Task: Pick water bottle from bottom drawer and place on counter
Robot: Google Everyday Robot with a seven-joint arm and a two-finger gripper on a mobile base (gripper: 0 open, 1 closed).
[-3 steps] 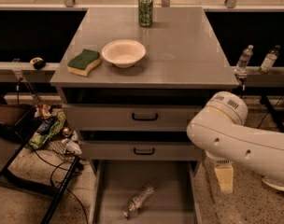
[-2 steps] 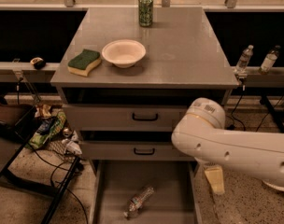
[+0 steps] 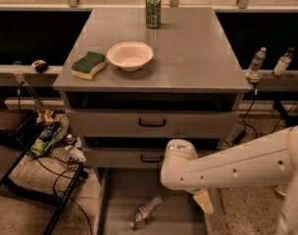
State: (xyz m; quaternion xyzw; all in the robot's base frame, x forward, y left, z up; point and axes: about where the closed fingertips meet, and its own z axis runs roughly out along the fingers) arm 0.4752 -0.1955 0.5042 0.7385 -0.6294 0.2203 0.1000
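One arm (image 3: pixel 227 165) across bottom drawer (image 3: pixel 120 197), pincer (image 3: pixel 203 201) right of water bottle (image 3: pixel 145 212)

Water bottle (image 3: pixel 145 211): small, clear, crinkled plastic, lying on its side and slantwise on the floor of the bottom drawer (image 3: pixel 120 199), near the drawer's middle. Bottom drawer: wide grey metal, low side walls, pulled open. Counter (image 3: pixel 193 43): smooth grey slab above the drawer, topping its cabinet. Gripper (image 3: pixel 203 202): over the drawer's right side, apart from the bottle.
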